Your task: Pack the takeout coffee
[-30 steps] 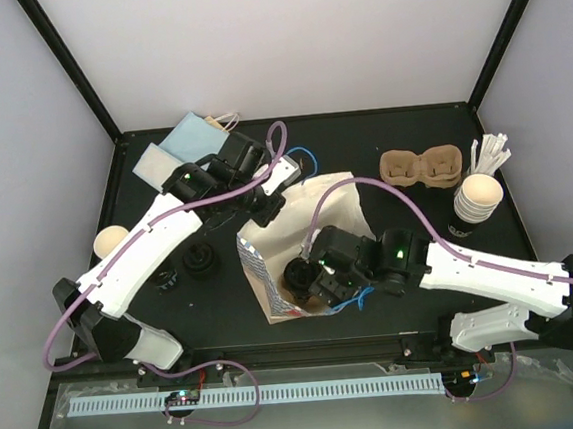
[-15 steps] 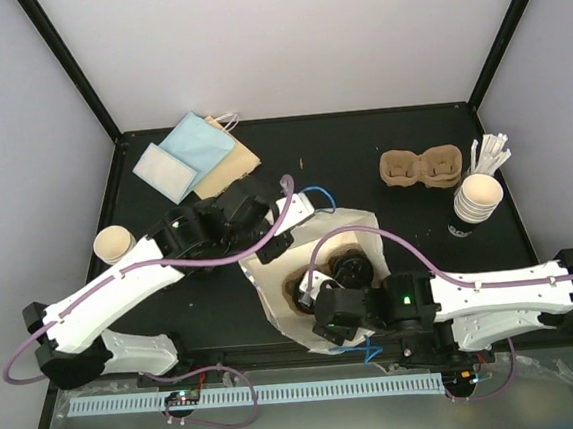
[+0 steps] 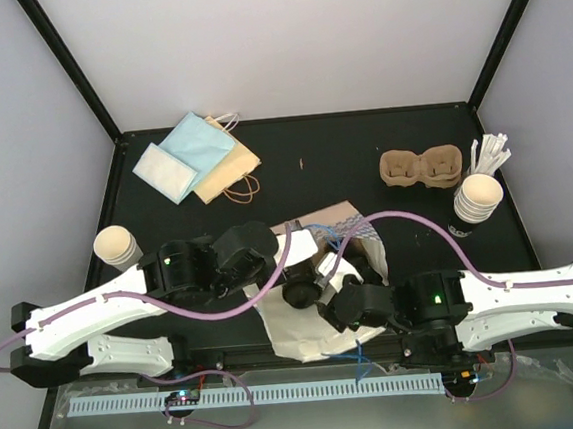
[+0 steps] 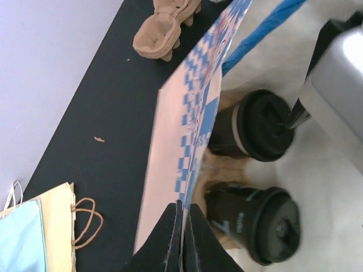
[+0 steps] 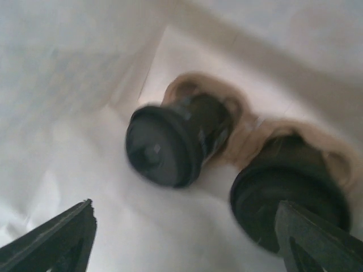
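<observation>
Two dark cups with black lids (image 4: 258,126) (image 4: 262,224) stand in a brown pulp tray (image 4: 222,170) inside the blue-checked paper bag (image 4: 187,113). My left gripper (image 4: 182,224) is shut on the bag's rim, beside the nearer cup. My right gripper (image 5: 184,207) is open inside the white-lined bag, with the two lidded cups (image 5: 170,144) (image 5: 289,195) just ahead of its fingers, apart from them. In the top view the bag (image 3: 312,338) lies between both grippers near the front edge. Cream-tan cups stand at the left (image 3: 117,245) and in a stack at the right (image 3: 478,198).
A second, empty pulp tray (image 3: 421,166) sits at the back right, with white stir sticks (image 3: 490,151) beside the cup stack. Flat light-blue and tan paper bags (image 3: 196,157) lie at the back left. Both arms crowd the near middle.
Both arms have drawn back toward the near edge. The bag has come with them and its shape has shifted. My right gripper now sits deeper in its mouth.
</observation>
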{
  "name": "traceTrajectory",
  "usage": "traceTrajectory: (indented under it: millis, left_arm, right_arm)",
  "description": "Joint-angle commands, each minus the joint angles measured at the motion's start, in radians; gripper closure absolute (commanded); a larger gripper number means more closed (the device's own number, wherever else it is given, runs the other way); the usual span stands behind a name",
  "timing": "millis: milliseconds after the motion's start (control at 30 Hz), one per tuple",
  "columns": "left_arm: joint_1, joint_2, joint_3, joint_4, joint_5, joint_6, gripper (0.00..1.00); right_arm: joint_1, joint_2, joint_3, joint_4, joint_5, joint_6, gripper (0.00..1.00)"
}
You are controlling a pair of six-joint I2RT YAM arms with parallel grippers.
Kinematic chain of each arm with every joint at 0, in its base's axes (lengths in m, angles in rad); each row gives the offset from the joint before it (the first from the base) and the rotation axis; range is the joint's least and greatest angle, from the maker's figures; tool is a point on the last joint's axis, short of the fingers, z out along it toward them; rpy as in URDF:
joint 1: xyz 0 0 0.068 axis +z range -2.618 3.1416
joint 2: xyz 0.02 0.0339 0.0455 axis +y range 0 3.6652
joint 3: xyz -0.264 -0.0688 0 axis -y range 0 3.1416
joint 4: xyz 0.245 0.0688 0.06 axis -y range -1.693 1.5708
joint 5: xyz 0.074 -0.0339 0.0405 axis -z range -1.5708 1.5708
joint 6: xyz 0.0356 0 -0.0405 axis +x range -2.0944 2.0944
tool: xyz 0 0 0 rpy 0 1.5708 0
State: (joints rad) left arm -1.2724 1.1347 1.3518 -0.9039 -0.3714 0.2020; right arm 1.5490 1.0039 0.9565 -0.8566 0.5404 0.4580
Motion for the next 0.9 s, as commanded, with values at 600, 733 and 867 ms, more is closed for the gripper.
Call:
traceTrajectory:
  millis: [600,733,867]
  left_arm:
    - [-0.059,0.014,-0.006,0.047,-0.1,-0.146,0.98]
    - [-0.01,0.015,-0.007,0.054,-0.049,-0.171,0.99]
    - [0.114,0.021,0.003,0.069,0.096,-0.188,0.98]
  right_arm:
    - [0.005,-0.02,0.013,-0.049,0.005,0.109,0.41]
    - [0.001,-0.018,0.078,-0.088,0.047,0.109,0.41]
    - [-0.037,0.0,0.187,-0.157,0.065,0.107,0.41]
